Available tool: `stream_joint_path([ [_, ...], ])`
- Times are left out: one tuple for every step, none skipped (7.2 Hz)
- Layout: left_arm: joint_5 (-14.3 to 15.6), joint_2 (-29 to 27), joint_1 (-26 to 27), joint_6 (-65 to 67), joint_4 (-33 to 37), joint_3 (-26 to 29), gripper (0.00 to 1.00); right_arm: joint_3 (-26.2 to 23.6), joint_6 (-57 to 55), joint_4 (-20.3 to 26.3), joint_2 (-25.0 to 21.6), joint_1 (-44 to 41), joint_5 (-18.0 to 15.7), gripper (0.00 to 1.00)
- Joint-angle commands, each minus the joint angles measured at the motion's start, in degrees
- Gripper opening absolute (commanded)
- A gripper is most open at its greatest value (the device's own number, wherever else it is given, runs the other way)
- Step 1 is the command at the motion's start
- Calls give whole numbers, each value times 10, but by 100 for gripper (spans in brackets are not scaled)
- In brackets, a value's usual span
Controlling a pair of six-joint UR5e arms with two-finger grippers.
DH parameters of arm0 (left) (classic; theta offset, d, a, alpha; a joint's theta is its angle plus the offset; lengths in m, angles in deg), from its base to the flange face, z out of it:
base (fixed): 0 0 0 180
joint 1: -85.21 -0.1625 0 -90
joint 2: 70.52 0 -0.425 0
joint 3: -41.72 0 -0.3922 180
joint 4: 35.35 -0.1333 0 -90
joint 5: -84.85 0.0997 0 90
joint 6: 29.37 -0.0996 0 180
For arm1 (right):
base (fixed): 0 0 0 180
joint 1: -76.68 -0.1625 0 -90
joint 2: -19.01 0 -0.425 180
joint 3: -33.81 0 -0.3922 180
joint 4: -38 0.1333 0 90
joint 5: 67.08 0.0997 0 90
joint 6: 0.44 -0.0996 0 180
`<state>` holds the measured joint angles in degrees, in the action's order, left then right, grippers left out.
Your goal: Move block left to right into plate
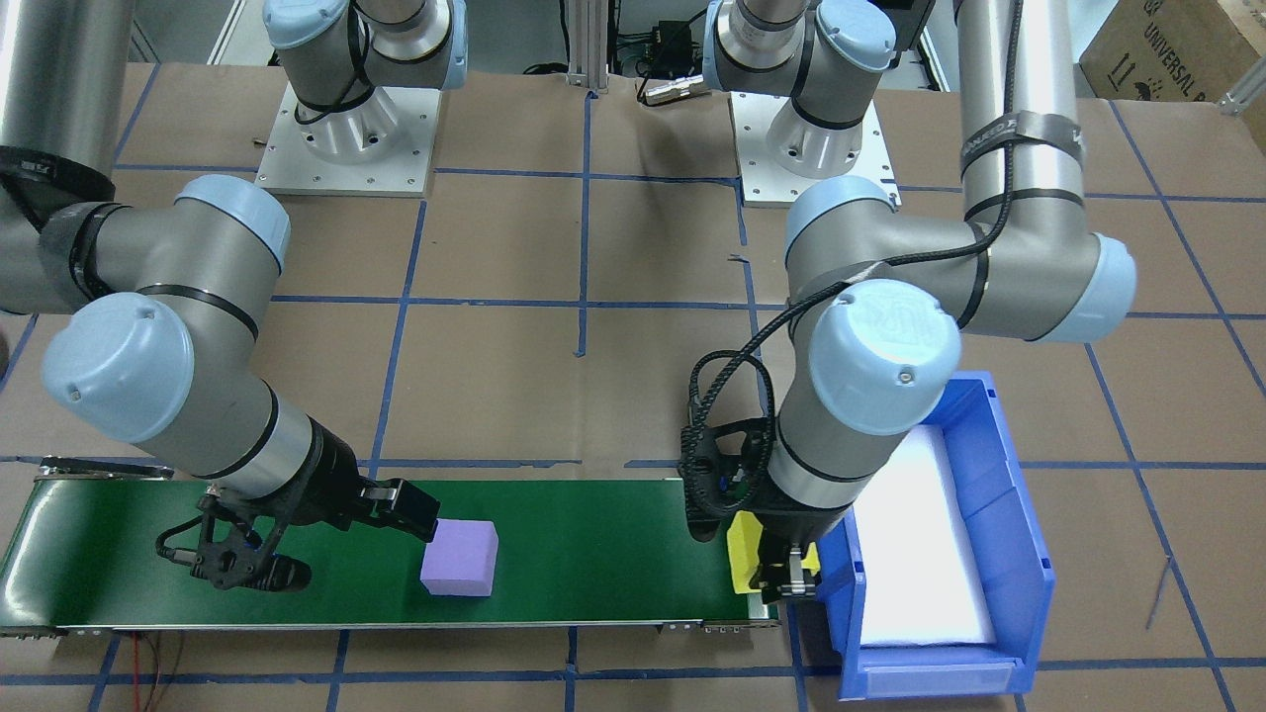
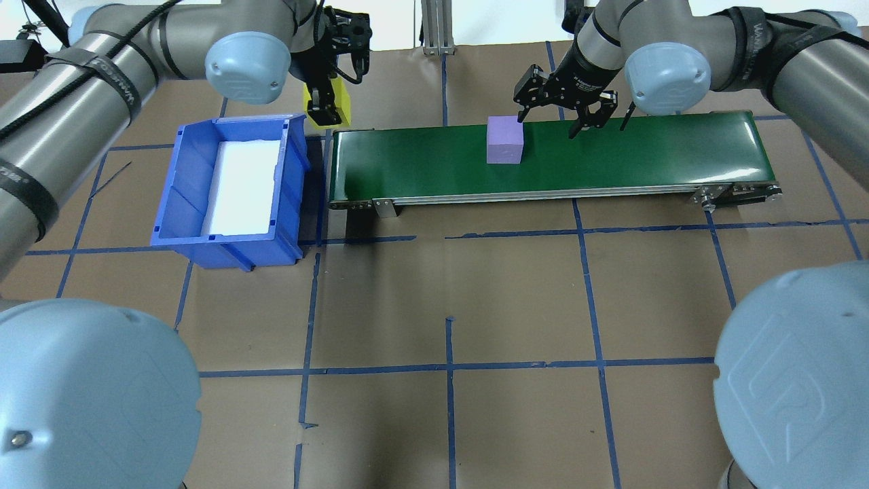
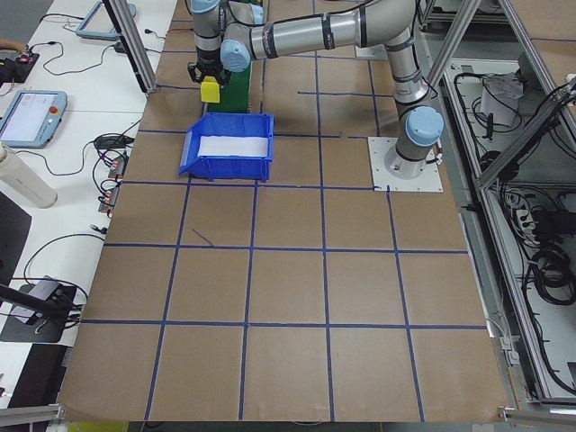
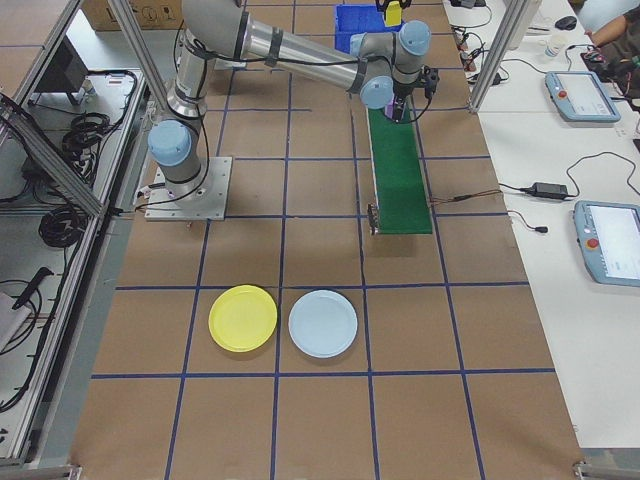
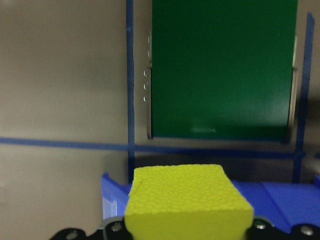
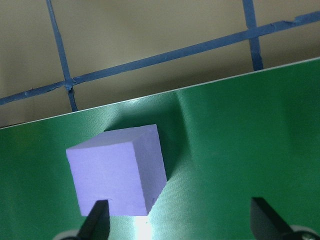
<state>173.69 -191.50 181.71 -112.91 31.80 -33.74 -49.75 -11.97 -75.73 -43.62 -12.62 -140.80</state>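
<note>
My left gripper (image 1: 786, 578) is shut on a yellow block (image 1: 744, 554), held just off the green conveyor's (image 2: 543, 156) end, beside the blue bin (image 2: 176, 197). The left wrist view shows that yellow block (image 5: 187, 200) close up over the bin's edge. A purple block (image 2: 505, 139) rests on the belt. My right gripper (image 2: 550, 122) hangs open just beside it, and in the right wrist view one finger (image 6: 97, 220) is at the purple block's (image 6: 117, 175) corner. The yellow plate (image 4: 243, 318) lies on the table far past the conveyor's other end.
The blue bin (image 1: 999, 514) holds a white foam pad. A pale blue plate (image 4: 322, 323) sits next to the yellow one. Blue tape lines cross the brown table cover. Tablets and cables lie on the side benches.
</note>
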Motion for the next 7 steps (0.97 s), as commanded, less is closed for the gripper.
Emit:
stream_joint_path([
  [-25, -15, 19, 4, -6, -49, 38, 0, -1, 0, 4, 0, 0, 100],
  [-25, -16, 19, 3, -14, -57, 43, 0, -1, 0, 7, 0, 0, 100],
  [-18, -17, 19, 3, -14, -54, 98, 0, 0, 0, 8, 0, 0, 100],
  [-17, -17, 19, 2, -14, -53, 100, -1, 4, 0, 12, 0, 0, 100],
  [-19, -16, 19, 3, -16, -51, 100, -1, 6, 0, 19, 0, 0, 100],
  [-18, 7, 19, 4, -14, -50, 100, -2, 8, 0, 24, 0, -1, 100],
  [-17, 58, 17, 1, 17, -48, 100, -4, 11, -7, 36, 0, -8, 99],
])
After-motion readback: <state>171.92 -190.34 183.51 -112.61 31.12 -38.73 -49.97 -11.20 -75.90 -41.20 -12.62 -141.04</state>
